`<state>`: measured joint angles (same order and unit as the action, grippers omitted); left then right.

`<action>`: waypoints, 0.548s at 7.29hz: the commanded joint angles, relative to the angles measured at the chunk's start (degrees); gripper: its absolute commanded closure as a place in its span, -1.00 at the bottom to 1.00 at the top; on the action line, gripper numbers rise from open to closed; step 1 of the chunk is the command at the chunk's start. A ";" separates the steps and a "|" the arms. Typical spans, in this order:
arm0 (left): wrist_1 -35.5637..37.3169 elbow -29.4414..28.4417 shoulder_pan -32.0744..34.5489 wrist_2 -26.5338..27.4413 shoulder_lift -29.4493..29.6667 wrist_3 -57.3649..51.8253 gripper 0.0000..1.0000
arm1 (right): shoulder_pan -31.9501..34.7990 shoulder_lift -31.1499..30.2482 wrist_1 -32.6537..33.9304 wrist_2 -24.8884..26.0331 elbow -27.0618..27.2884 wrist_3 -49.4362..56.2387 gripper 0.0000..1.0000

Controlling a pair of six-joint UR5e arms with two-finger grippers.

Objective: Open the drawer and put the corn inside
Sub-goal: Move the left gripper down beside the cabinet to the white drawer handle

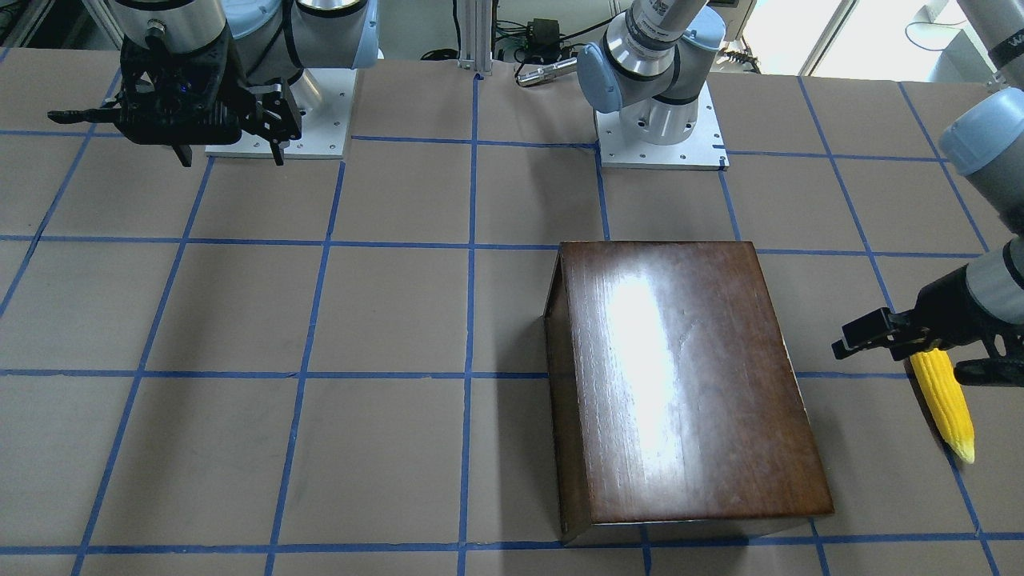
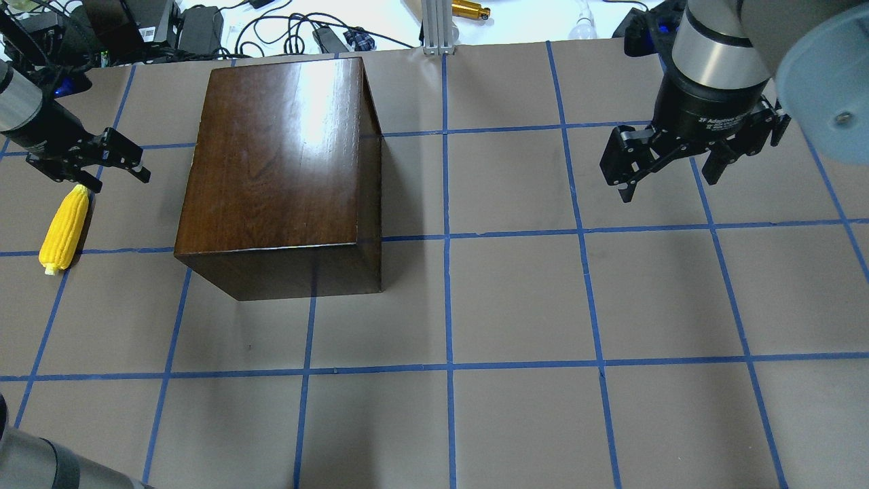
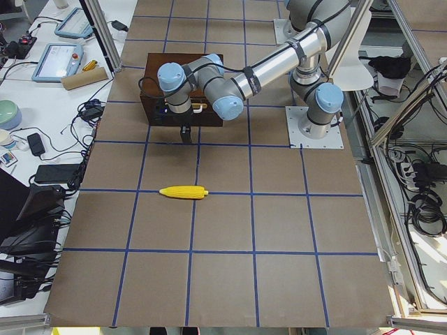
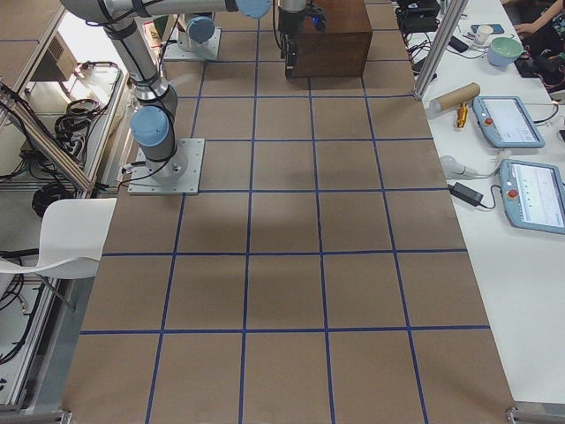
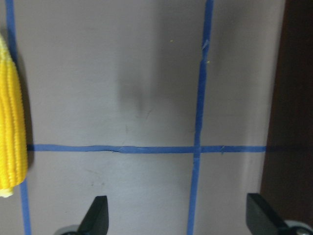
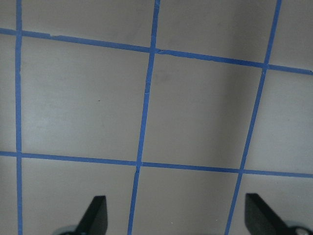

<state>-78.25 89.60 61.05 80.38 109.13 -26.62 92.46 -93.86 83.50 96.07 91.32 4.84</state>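
The glossy dark-brown box (image 2: 278, 170) stands on the table with the drawer pushed in; no pale wood shows. The yellow corn (image 2: 64, 227) lies flat on the table to the box's left, and also shows in the front view (image 1: 944, 404) and at the left edge of the left wrist view (image 5: 12, 122). My left gripper (image 2: 117, 182) is open and empty. It hovers between the corn's thick end and the box, touching neither. My right gripper (image 2: 669, 170) is open and empty, high over the table far to the box's right.
The table (image 2: 516, 299) is brown paper with a blue tape grid. Cables and power bricks (image 2: 204, 27) lie beyond its far edge. The arm bases (image 1: 660, 136) stand on white plates at the robot's side. The box's dark edge (image 5: 293, 98) shows at the right of the left wrist view.
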 commanded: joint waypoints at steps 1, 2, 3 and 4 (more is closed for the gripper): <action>-0.68 0.92 1.00 -5.75 0.38 -0.28 -1.00 | 0.00 -0.01 0.00 0.00 0.00 0.00 -1.00; -0.59 0.93 2.57 -6.63 0.47 -0.11 -1.00 | 0.00 0.08 0.00 0.00 0.00 0.00 -1.00; -0.59 0.93 3.02 -6.64 0.82 -0.10 -1.00 | 0.00 -0.01 0.00 0.00 0.00 0.00 -1.00; -0.50 0.93 3.03 -6.46 1.17 -0.19 -1.00 | 0.00 0.08 0.00 0.00 0.00 0.00 -1.00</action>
<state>-78.82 90.49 63.69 74.02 109.89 -26.75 92.46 -93.82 83.50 96.06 91.32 4.83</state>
